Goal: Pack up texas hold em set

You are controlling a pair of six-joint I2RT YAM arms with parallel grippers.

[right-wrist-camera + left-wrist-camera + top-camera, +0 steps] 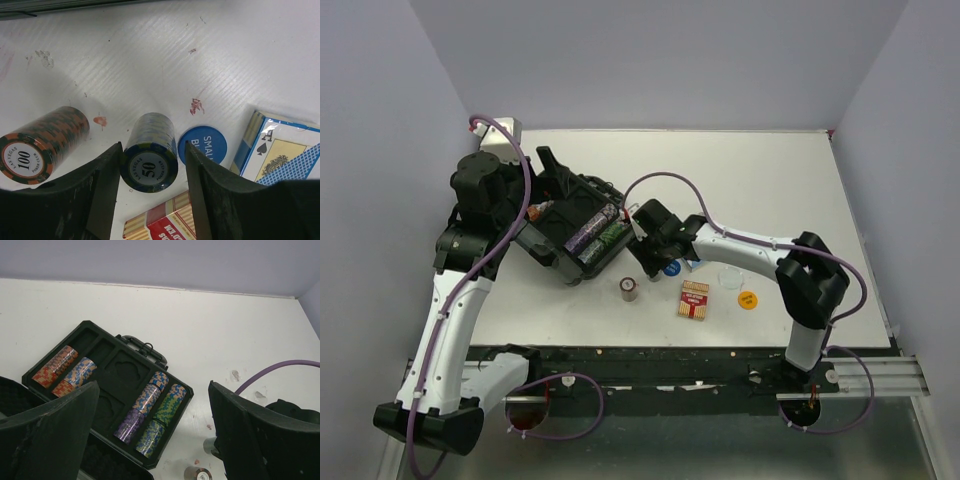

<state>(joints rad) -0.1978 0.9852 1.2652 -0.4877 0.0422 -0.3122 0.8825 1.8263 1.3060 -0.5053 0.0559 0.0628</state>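
White bench (770, 190), scuffed and flecked with small red marks, closed in by pale lilac walls. On its left part the black case (125, 370) lies open, with rows of chips (150, 405) in the outer slots and the middle pockets bare.

The left arm rises from the near-left corner and bends over the case. The left tool (152, 385) hangs above it, fingers spread wide with nothing between them.

The right arm reaches leftward to mid-bench, wrist low. The right tool (153, 147) is parted around an upright blue stack marked 50 (150, 170), with a sliver of gap on the side of the blue button (202, 145).

Loose nearby are an orange stack marked 100 (45, 145), the blue deck (280, 155), the red deck (694, 300) and an orange button (748, 299).
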